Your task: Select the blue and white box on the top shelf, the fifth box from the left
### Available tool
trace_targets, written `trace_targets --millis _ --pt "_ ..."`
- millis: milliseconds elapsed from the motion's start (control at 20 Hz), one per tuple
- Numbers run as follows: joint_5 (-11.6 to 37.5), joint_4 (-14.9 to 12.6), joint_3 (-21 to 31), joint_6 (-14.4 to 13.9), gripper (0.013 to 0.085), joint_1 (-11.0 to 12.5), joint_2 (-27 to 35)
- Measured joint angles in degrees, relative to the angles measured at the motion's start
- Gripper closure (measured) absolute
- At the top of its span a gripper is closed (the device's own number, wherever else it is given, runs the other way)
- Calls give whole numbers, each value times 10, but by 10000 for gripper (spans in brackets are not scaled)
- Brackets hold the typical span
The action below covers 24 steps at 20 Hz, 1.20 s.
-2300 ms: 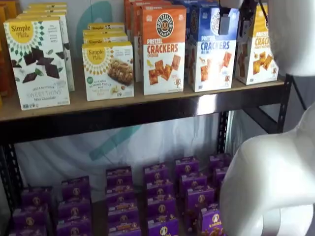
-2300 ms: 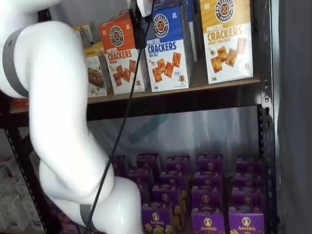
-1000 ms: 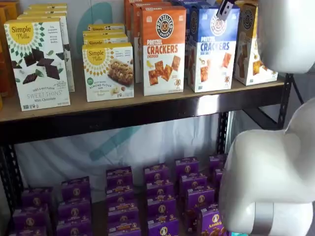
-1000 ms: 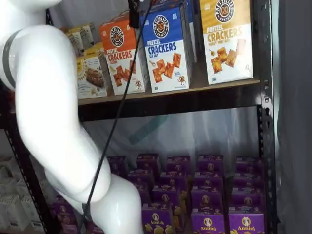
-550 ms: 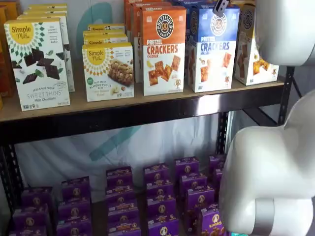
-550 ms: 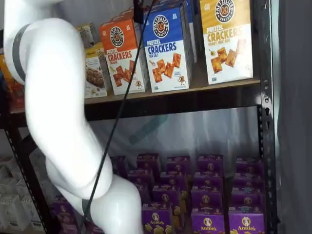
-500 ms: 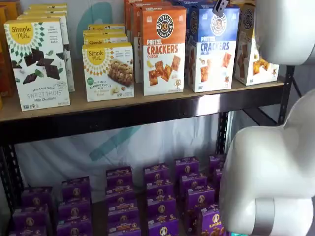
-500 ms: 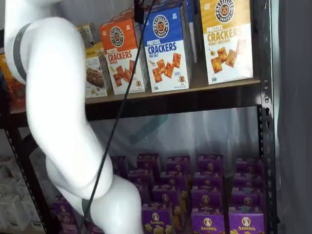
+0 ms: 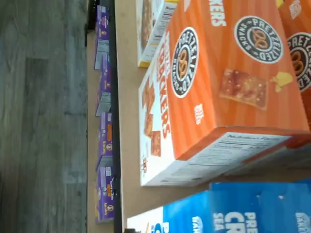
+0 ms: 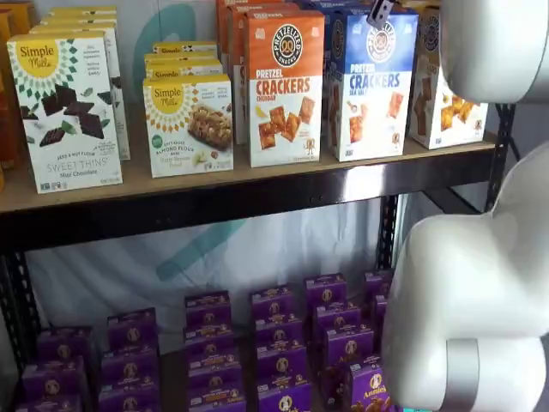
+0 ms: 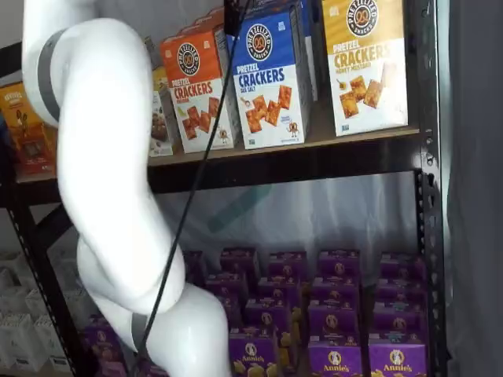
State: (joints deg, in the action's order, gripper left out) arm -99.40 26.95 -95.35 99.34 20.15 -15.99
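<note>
The blue and white Pretzel Crackers box (image 10: 371, 86) stands upright on the top shelf (image 10: 257, 178), between an orange box and a yellow-topped box. It shows in both shelf views (image 11: 269, 78). In the wrist view its blue top (image 9: 233, 213) lies beside the orange box (image 9: 214, 87) on the wooden board (image 9: 129, 97). My gripper (image 10: 380, 10) shows only as a small dark tip at the view's top edge, just above the blue box's front top. In a shelf view it (image 11: 233, 17) hangs by the box's upper left corner. No gap or grip shows.
The orange cheddar box (image 10: 285, 86) and the yellow-topped box (image 11: 364, 63) flank the blue one. Simple Mills boxes (image 10: 64, 107) stand further left. Purple Annie's boxes (image 10: 274, 343) fill the lower shelf. My white arm (image 11: 102, 173) and its cable (image 11: 189, 196) hang in front.
The gripper has risen from in front of the blue box's upper part to the view's top edge. The arm has shifted up with it. The boxes have not moved.
</note>
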Motion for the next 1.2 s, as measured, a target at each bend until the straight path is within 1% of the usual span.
trace_targets --millis 150,500,700,950,1200 --pt "5 -3 -10 -2 130 -4 10" --pt "8 -24 -36 -3 130 -15 34" --pt "-3 -41 -58 -3 130 -21 53" --pt "-40 -63 -100 -6 130 -30 84" --pt "-32 -74 -100 -8 130 -38 89"
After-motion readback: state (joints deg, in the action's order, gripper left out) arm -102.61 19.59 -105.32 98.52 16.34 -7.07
